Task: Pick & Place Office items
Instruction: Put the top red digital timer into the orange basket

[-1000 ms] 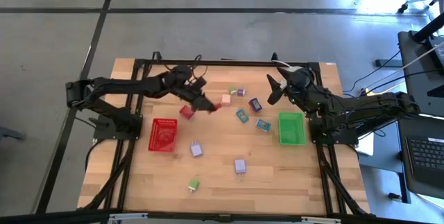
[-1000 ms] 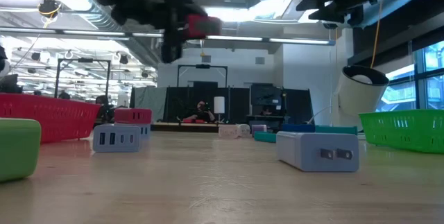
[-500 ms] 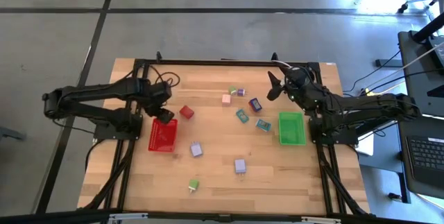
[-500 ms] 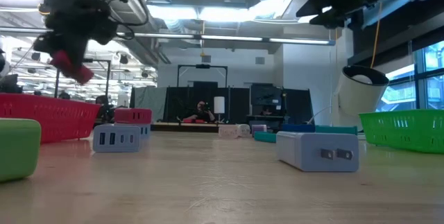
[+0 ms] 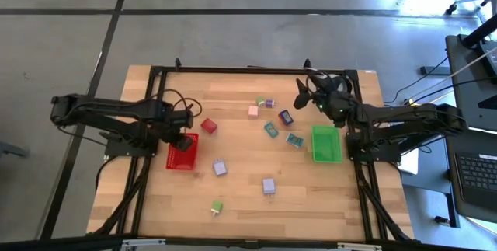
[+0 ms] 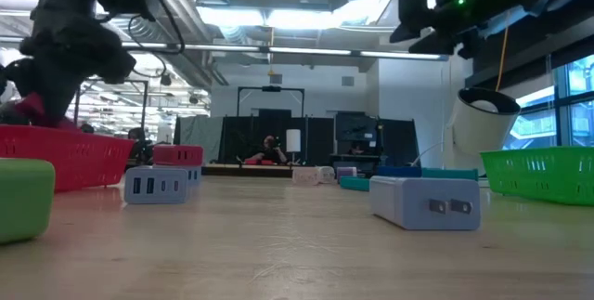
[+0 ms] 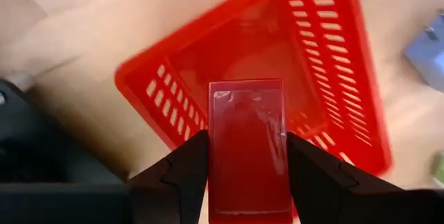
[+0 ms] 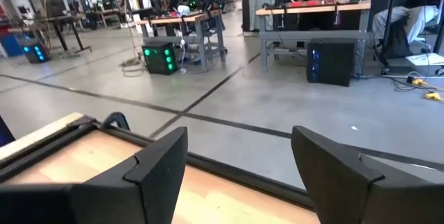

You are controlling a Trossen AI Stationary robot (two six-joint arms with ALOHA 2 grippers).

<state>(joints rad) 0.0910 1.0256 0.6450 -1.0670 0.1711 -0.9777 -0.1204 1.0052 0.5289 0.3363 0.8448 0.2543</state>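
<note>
My left gripper [image 5: 185, 136] [image 7: 248, 182] stands over the red tray [image 5: 180, 158] [image 7: 347, 78], shut on a red block [image 7: 248, 141] [image 6: 28, 110]. My right gripper [image 5: 303, 95] [image 8: 239, 161] is open and raised near the table's far edge, with nothing between its fingers. Other small pieces lie flat on the table: a red one [image 5: 208, 126], a pink one [image 5: 253, 112], a dark purple one [image 5: 285, 116], two teal ones [image 5: 271, 130] [image 5: 293, 139], two lavender ones [image 5: 220, 168] [image 5: 269, 186] and a green one [image 5: 217, 206]. My left gripper pinches the red block between its two fingers, one on each long side [image 7: 216, 148]. The fingers come from above, pointing down, and lie along the block. The block is lifted clear, above the inside of the red tray near its far end.
A green tray [image 5: 326, 143] [image 6: 543, 172] sits right of centre. A white round roll [image 6: 484, 119] stands near the right arm. Two tiny pieces [image 5: 265, 102] lie toward the far edge. Bare wood stretches along the near edge.
My left gripper has carried the red block from the table's middle toward the left edge and come down over the red tray, staying shut on the block. My right gripper has shifted slightly near the far edge.
</note>
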